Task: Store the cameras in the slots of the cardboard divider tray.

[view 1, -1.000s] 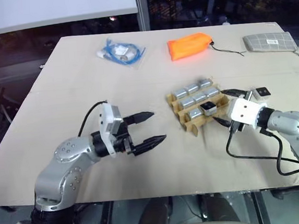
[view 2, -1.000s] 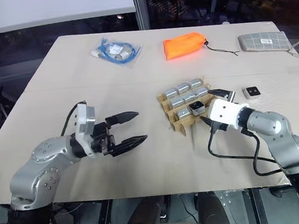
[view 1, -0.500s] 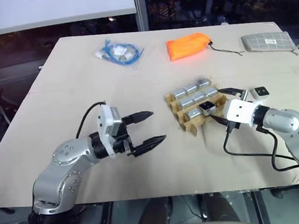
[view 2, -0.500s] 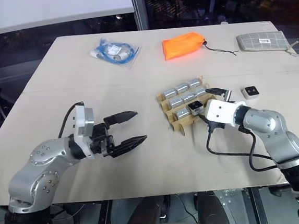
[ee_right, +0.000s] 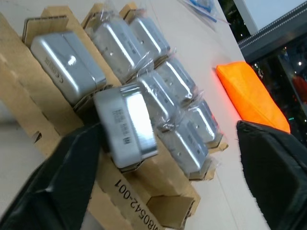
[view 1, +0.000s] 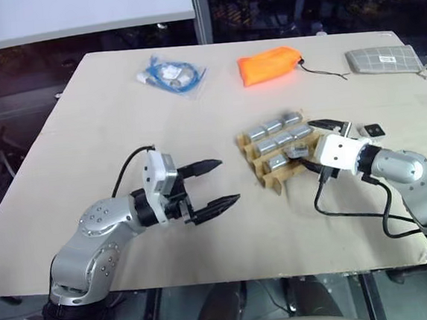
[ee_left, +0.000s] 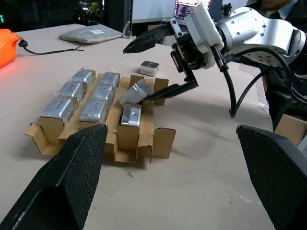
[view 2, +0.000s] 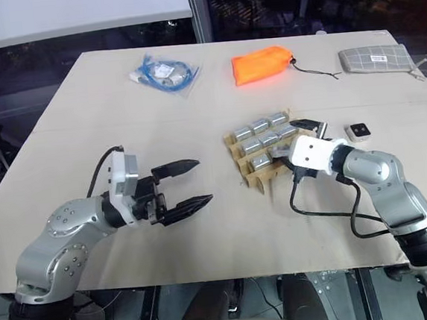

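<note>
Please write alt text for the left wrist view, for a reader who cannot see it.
A brown cardboard divider tray holds wrapped silver-grey cameras, one tilted, beside the right gripper's lower finger. Another small camera lies on the beige table behind.

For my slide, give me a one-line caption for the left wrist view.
Right gripper nudging a tilted camera into the cardboard divider tray, one camera waiting on the table.

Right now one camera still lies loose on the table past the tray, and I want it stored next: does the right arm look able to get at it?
Probably yes. The loose camera lies in the open beside the right gripper, nothing between them, though a tilted camera sits between its fingers.
</note>
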